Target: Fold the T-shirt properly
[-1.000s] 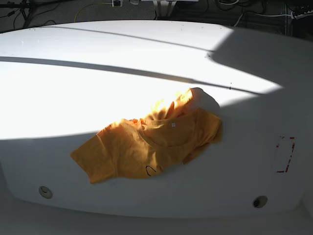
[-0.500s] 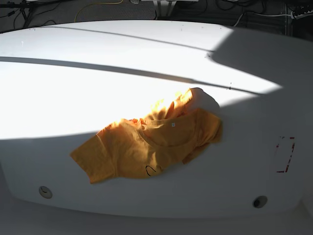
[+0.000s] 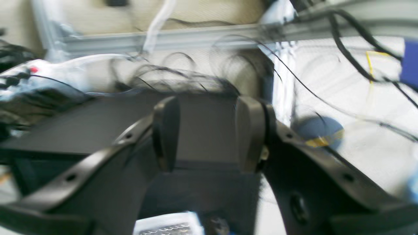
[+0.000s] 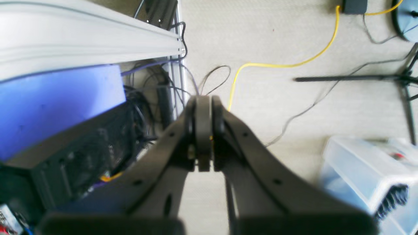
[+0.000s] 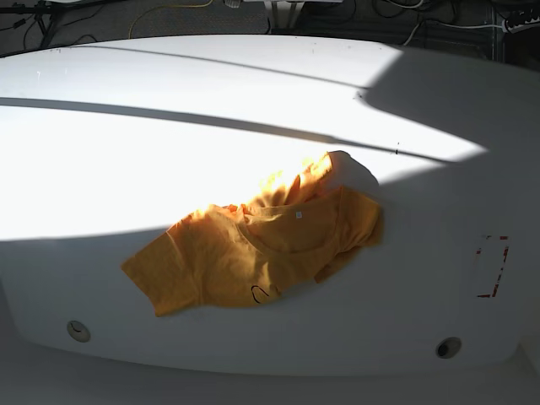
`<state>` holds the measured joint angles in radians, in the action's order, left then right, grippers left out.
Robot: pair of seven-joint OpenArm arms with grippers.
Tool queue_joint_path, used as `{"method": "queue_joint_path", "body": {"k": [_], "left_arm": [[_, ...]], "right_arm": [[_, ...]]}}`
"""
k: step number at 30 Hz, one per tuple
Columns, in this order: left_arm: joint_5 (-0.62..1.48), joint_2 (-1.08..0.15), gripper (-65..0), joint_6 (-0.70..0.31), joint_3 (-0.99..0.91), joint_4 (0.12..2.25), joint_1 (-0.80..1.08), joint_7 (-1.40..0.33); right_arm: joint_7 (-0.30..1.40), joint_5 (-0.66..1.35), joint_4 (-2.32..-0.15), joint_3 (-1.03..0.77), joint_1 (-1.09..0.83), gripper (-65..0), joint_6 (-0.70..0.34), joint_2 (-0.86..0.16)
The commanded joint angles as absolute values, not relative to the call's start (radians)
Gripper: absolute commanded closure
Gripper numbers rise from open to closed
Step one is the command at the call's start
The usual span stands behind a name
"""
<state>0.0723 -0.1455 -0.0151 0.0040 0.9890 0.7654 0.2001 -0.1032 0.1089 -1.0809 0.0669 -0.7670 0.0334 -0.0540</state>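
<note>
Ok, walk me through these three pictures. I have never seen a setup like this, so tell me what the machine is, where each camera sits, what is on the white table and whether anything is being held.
This is a robot with two arms, each ending in a two-fingered gripper. One camera looks down on the white table; neither arm shows in that view. On the table lies a crumpled orange-yellow T-shirt, partly in sunlight, not yet folded.

The other two cameras sit on the wrists and look along the fingers. The left gripper is open, with a clear gap and nothing in it. The right gripper is shut, fingers pressed together, also holding nothing. Both wrist views show only floor, cables and equipment, so the arms seem to be away from the table.
</note>
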Motion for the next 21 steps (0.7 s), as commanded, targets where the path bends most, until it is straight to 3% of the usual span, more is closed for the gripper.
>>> {"method": "queue_joint_path", "body": {"k": [1,21], "left_arm": [[0.071,-0.142,-25.4,-0.021,-0.008,1.092,0.848,0.203],[0.071,-0.142,-25.4,-0.021,-0.133,1.578,1.19,0.203]], "right_arm": [[-0.064,0.111,-1.214,0.065,-0.846,-0.5,0.039,-0.07],[-0.05,0.119,-1.682,0.036,-1.185,-0.3,0.041,-0.099]]}}
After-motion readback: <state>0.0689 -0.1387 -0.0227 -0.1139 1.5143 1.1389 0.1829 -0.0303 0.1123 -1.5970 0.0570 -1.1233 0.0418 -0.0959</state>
